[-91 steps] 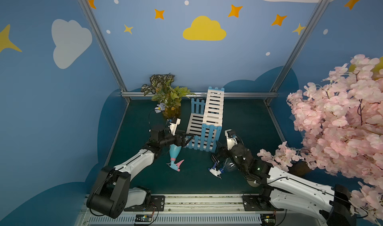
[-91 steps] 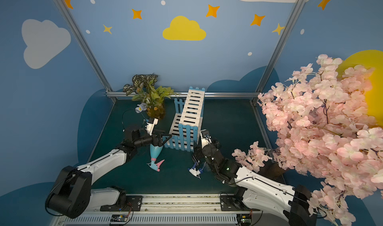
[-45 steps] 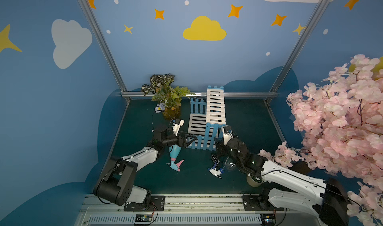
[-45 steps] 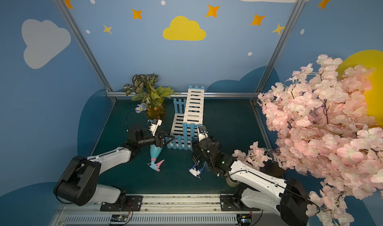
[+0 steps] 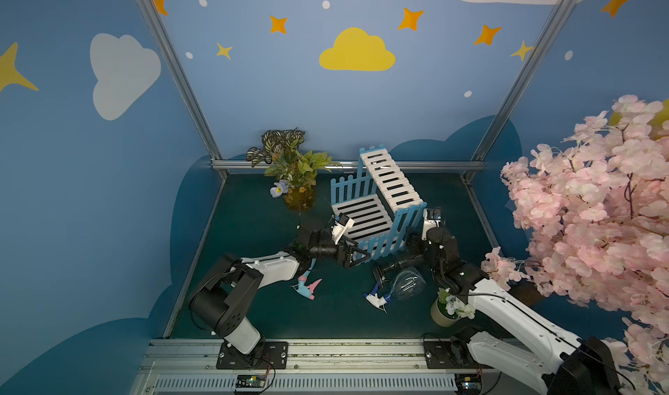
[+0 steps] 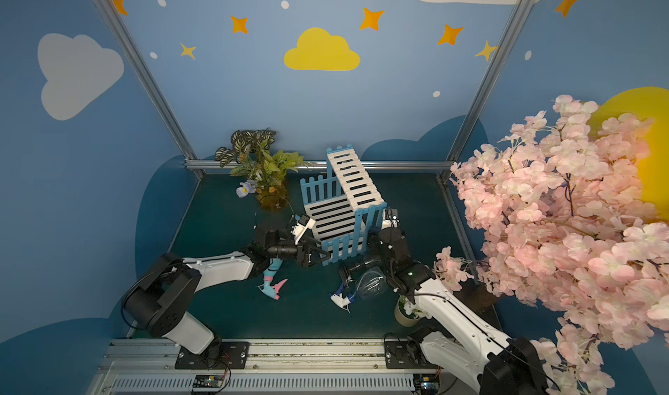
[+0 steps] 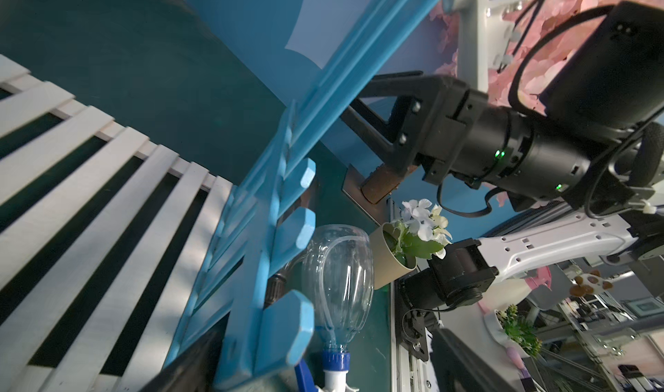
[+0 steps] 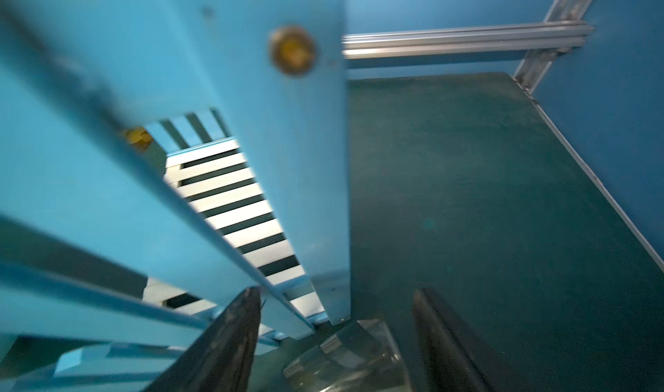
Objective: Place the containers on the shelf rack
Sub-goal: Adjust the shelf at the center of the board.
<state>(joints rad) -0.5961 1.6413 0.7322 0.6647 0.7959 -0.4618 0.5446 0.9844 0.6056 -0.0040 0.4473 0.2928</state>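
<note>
The left gripper has its fingers spread wide at the rack's front left corner, and I can make out nothing held in them. The blue bottle lies on its side behind those fingers, half under the arm. Its long axis runs toward the table's front edge, pink trigger foremost. The rack sits mid-table, askew to the edges, with both shelves bare; whether its feet all rest flat cannot be told. Just off its front right corner the dark bottle lies on its side, its axis roughly along the front edge. The clear bottle lies against or just beside it on the front-edge side, head pointing front-left. The right gripper is open too: a fence post stands between its fingers unpinched, with bottle glass, probably the dark one, below. That arm looks nearer these two bottles, and the left nearer the blue. In both top views the rack hides the right fingertips, and the right wrist view is blurred.
</note>
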